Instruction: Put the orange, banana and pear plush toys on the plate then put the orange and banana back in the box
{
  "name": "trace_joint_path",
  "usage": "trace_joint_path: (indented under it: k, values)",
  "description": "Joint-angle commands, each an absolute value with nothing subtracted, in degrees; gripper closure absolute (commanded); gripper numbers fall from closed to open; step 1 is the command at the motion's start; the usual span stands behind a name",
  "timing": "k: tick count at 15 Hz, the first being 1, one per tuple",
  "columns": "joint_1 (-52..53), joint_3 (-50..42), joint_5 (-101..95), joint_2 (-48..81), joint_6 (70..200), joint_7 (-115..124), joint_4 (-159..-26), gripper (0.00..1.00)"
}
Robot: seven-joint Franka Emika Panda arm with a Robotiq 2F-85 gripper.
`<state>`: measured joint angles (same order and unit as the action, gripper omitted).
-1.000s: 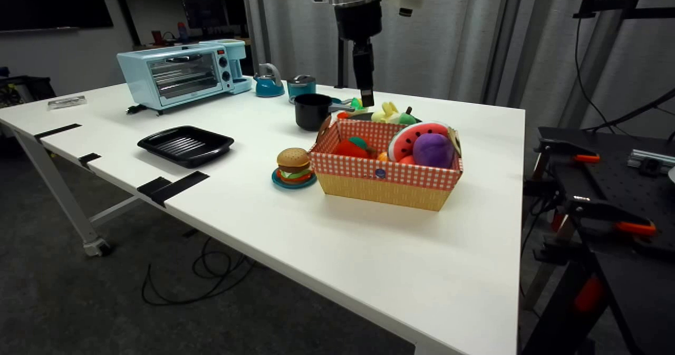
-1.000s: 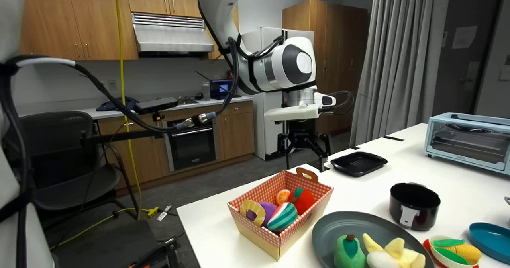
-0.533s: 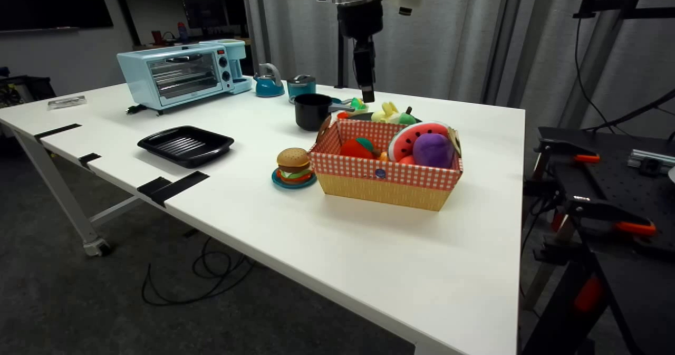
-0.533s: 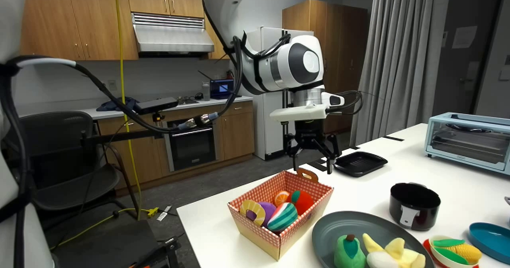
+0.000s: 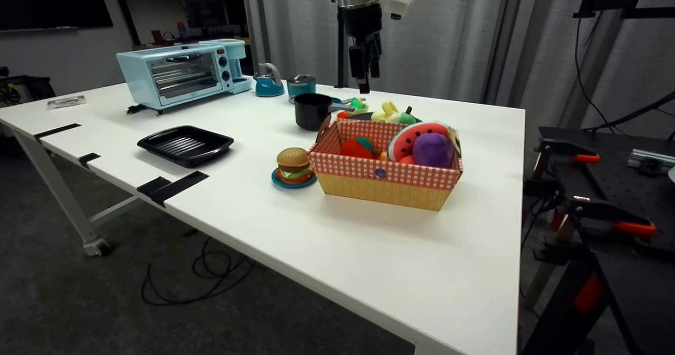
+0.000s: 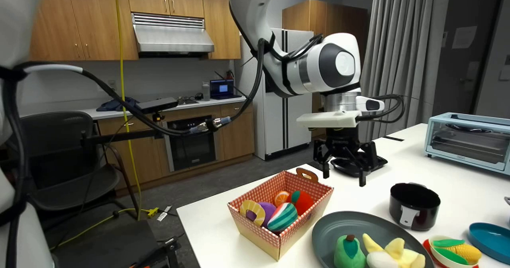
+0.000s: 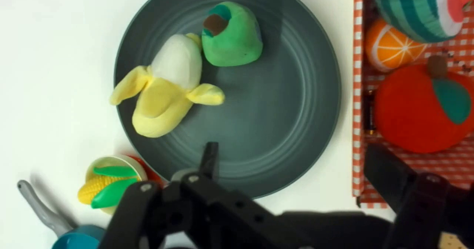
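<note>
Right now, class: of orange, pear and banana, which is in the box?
The orange, beside the red fruit; the pear and banana lie on the grey plate.

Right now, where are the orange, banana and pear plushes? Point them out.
Orange plush (image 7: 396, 49), wrist view: on its slice-patterned face.
Banana plush (image 7: 164, 93), wrist view: on the yellow peel.
Pear plush (image 7: 233, 38), wrist view: on the green body.

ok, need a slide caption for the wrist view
Pear and banana on the plate, orange in the box, open gripper in the foreground.
</note>
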<state>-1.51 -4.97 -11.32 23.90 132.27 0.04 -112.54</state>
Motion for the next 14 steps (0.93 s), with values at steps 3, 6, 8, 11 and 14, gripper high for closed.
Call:
trace_joint_path:
  k: [3, 6, 8, 11, 14]
  values:
    - [-3.38, -7.49, -6.47, 30.84, 130.88, 9.75, -104.50, 0.00]
    - [-3.97, -8.83, -3.91, 33.52, 130.77, 15.21, -101.97, 0.00]
    - [-3.86, -10.08, -2.89, 34.86, 131.08, 19.43, -101.00, 0.00]
    - [-4.02, -11.25, -1.79, 36.44, 131.33, 23.49, -100.15, 0.00]
    - [-3.65, -12.05, -2.06, 37.48, 132.02, 26.31, -100.21, 0.00]
